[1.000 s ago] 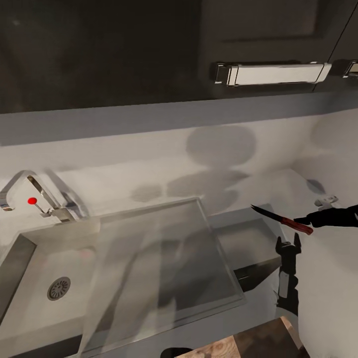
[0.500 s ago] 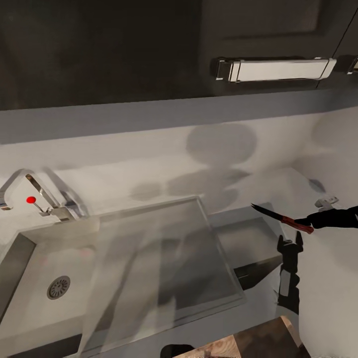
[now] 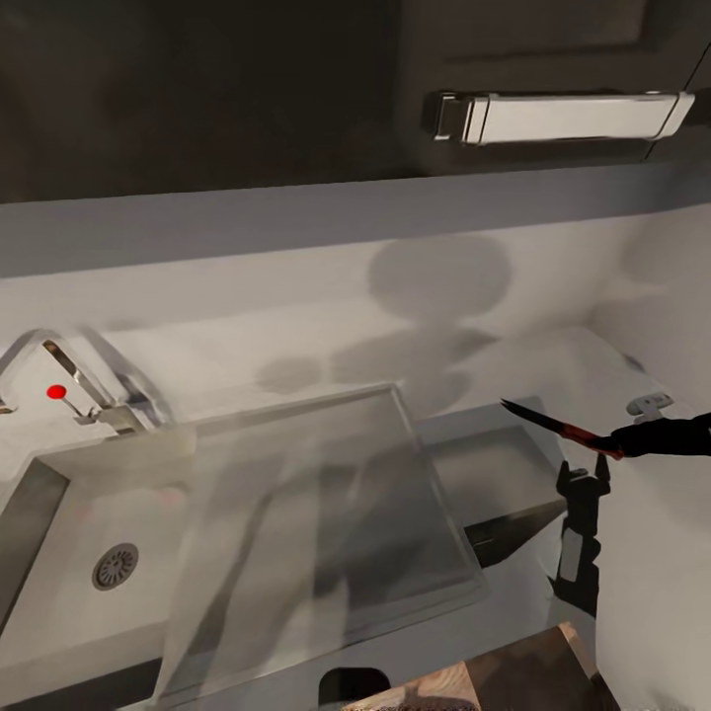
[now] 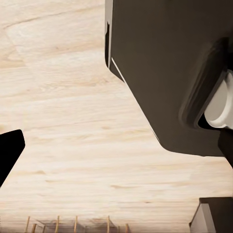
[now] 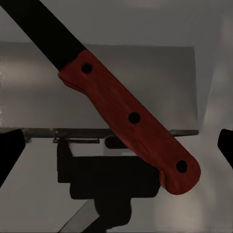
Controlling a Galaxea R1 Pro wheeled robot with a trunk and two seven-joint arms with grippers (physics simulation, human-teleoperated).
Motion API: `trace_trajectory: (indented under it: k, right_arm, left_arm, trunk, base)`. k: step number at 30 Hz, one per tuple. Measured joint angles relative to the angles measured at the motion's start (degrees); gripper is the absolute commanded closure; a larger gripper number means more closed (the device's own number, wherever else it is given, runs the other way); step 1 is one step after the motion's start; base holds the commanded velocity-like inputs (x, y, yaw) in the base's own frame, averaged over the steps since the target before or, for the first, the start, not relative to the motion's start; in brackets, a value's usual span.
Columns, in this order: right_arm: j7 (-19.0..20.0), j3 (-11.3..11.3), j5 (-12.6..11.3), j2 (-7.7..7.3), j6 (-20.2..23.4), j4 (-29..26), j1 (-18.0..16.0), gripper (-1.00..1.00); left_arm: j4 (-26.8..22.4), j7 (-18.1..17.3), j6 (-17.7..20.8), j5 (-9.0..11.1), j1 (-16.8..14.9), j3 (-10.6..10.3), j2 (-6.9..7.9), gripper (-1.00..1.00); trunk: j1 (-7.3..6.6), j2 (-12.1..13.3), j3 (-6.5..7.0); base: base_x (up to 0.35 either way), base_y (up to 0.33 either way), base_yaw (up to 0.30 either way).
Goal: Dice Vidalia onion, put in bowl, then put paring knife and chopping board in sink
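While open, right pincer (image 3: 620, 446) is at paring knife (image 3: 553, 427) above countertop (image 3: 494, 464).

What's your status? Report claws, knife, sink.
Right claw open at paring knife above countertop, right of sink. Sink basin looks empty. Left claw state unclear. Chopping board near lower edge.

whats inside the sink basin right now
In the head view the sink basin holds a round drain on a bare steel floor. No onion, knife or board lies in the visible part. Its near left corner is cut off by the picture's edge.
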Motion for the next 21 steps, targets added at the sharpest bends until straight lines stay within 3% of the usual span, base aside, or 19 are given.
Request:
trace_trajectory:
  k: [21]
  right_arm:
    - [0.54,-0.21,0.00,-0.16,-0.04,-0.03,0.00,-1.00]
  left_arm:
    - [0.00,0.03,0.06,0.01,0.00,0.04,0.22,-1.00]
  trunk:
    - [0.00,-0.01,-1.88]
  base:
    - [0.000,0.000,0.000]
